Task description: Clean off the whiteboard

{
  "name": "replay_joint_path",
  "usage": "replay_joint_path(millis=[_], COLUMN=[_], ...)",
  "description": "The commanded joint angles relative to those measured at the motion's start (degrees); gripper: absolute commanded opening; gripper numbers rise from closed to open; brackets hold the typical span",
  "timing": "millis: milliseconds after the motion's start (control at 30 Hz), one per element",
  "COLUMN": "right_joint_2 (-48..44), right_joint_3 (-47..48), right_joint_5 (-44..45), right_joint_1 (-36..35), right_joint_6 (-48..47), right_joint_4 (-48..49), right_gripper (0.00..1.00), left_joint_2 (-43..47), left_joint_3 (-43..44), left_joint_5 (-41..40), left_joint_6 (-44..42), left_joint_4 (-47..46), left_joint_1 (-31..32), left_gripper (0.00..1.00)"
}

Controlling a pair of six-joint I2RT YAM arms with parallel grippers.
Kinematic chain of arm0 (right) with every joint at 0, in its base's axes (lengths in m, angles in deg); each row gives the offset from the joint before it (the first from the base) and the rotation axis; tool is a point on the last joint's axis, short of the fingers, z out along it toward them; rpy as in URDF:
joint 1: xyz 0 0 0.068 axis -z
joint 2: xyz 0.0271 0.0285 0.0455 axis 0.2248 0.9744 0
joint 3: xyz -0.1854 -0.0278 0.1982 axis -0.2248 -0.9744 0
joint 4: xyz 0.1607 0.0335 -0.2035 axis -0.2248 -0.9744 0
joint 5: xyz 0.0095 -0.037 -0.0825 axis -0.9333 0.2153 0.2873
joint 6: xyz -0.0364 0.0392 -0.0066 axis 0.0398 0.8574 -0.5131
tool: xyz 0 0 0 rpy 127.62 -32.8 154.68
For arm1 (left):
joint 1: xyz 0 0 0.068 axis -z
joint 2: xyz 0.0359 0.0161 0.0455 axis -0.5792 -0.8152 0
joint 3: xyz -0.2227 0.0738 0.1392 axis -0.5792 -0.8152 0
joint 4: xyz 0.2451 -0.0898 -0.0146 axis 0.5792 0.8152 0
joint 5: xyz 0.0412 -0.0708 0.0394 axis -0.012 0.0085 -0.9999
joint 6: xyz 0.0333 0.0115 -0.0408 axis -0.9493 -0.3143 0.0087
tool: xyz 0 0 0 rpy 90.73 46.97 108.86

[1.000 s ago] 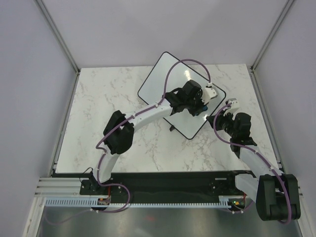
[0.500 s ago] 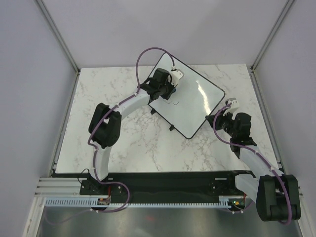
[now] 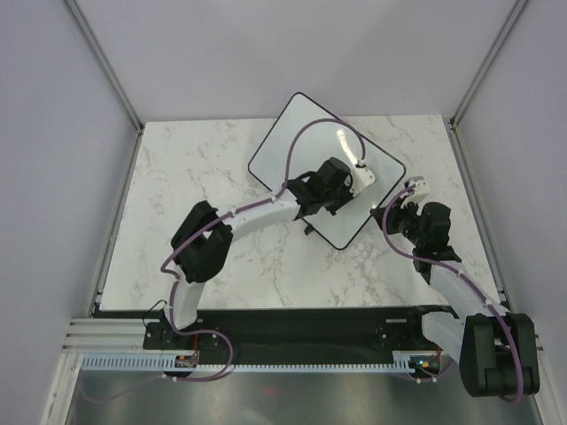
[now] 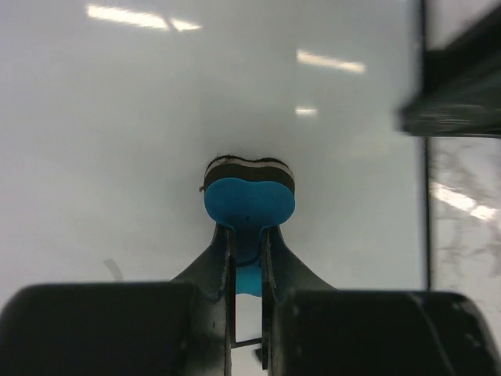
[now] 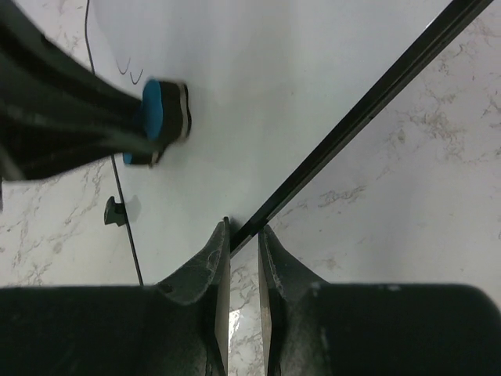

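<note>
while the right end effector [image 5: 243, 228] pinches the whiteboard [image 5: 258, 94], the left end effector [image 4: 247, 232] clamps an eraser [image 4: 249, 200].

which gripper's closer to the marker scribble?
Left gripper: holding the eraser beside the scribble. Right gripper pinches the whiteboard edge, farther away.

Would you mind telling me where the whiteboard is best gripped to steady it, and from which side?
The thin black frame on the right edge of the whiteboard, approached from the right. The board is flat and slim, so the right gripper can pinch that rim, clear of the eraser.
</note>
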Motion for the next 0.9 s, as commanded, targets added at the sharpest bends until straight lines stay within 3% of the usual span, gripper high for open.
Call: replay_joint_path(millis=[0,267,567,867], right_joint_2=[-0.6,-0.8,-1.1,-1.1], right_joint_3=[1.0,0.8,0.8,0.8], right_joint_5=[-3.3,-3.3,-3.2,-3.4], right_joint_1=[-0.8,-0.8,-0.8,-0.8], right_joint_6=[-2.4,-2.3,-2.2,-2.3], right_joint_4=[2.2,2.3,2.3,2.4], right_gripper=[0.00,0.00,0.00,0.00], left_joint_2=[-3.2,-2.8,-3.7,-6.7], left_joint_3=[-2.9,-1.3,-2.0,1.0], left_joint_5=[9.6,9.0,4.8,0.4], left_joint_6=[1.6,2.4,2.5,0.3], left_joint_4=[3.6,3.9,2.5,1.8], left_joint_1=[5.2,1.9,-12.7,-20.8], left_gripper=[0.02,0.02,0.02,0.02])
